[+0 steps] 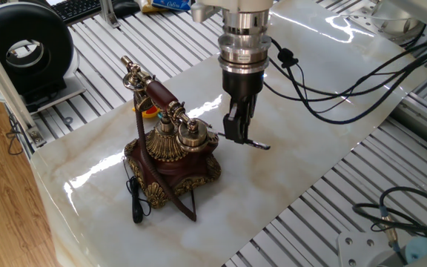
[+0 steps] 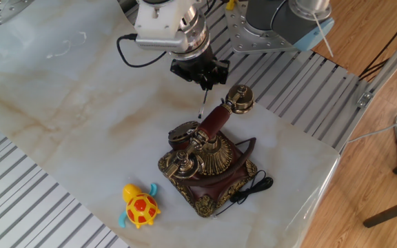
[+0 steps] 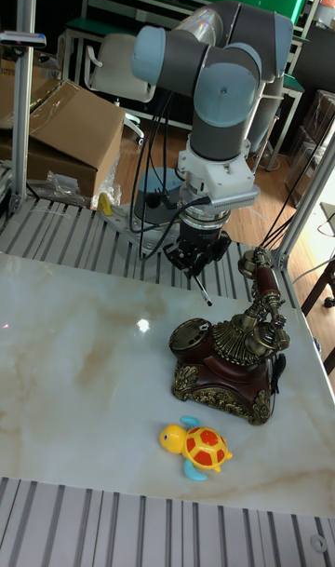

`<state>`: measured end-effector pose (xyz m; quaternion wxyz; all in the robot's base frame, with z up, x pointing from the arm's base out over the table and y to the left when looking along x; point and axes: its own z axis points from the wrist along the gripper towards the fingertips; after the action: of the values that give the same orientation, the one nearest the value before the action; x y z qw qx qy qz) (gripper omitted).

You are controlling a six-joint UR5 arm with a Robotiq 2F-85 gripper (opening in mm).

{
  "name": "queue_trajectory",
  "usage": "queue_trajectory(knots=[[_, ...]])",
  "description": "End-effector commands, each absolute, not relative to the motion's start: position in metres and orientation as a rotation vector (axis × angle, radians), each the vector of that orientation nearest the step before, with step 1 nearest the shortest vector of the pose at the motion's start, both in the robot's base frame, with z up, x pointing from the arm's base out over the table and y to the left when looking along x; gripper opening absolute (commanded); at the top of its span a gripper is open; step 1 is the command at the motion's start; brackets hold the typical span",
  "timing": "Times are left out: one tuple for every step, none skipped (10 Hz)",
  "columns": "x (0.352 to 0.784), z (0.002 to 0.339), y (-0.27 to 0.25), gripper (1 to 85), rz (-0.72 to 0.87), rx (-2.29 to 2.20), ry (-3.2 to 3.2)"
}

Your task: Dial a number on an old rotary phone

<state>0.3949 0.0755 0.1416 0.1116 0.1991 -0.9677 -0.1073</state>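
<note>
marble-look table (image 2: 60,103) w/ the old rotary phone (image 2: 205,169) near its edge: dark red-brown body, gold filigree, tall cradle w/ brass-ended handset (image 1: 158,93) across it, black cord (image 1: 136,200) trailing. pincer (image 1: 236,132) clamped on a slim pen (image 1: 247,140), tilted, just above the dial side. toy turtle (image 3: 197,446) nearby.

No text, label, brand or number is legible in any view; the blue package (image 1: 165,5) behind the table carries print too blurred to read.
</note>
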Motion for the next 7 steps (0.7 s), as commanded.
queue_trajectory(knots=[[0.392, 0.148, 0.080, 1.3, -0.324, 0.529, -2.842], [0.390, 0.149, 0.085, 1.3, -0.358, 0.496, -2.838], [0.389, 0.151, 0.093, 1.3, -0.411, 0.452, -2.829], [0.389, 0.153, 0.101, 1.3, -0.453, 0.406, -2.821], [0.390, 0.153, 0.104, 1.3, -0.469, 0.372, -2.814], [0.390, 0.153, 0.103, 1.3, -0.467, 0.362, -2.806], [0.389, 0.151, 0.091, 1.3, -0.406, 0.408, -2.808]])
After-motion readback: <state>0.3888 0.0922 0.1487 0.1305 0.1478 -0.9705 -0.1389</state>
